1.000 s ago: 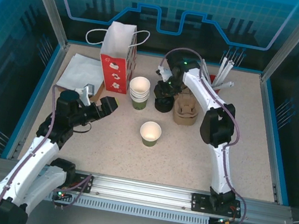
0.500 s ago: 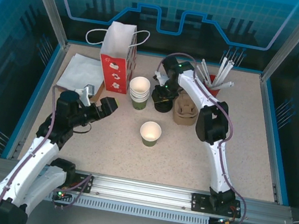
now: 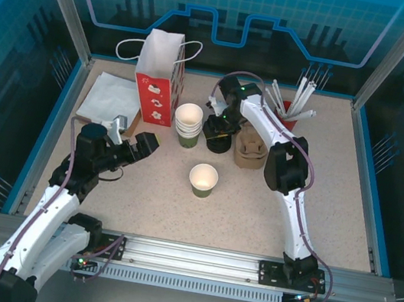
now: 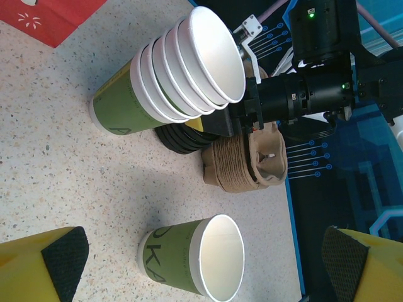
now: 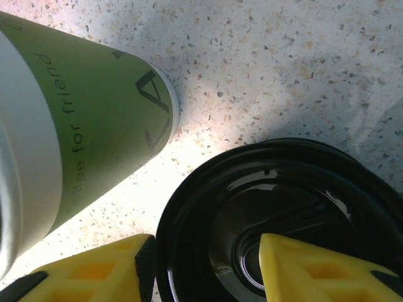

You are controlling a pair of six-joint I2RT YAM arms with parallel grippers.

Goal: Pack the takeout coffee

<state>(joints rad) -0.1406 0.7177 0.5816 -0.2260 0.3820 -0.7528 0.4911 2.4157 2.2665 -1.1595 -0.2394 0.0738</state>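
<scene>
Risk sits at the far centre: the right gripper [image 5: 208, 251] has its yellow fingers apart astride the rim of the top black lid [image 5: 283, 207] on a stack, and whether they pinch it cannot be told. A weak hold could drop the lid, lift two, or nudge the stack of cups [image 3: 188, 124] just left. The left gripper [image 3: 139, 147] hangs wide open, near left. The takeout cup [image 3: 203, 179] stands mid-table, unlidded and empty. The red cup [image 3: 290, 122] holds white straws.
</scene>
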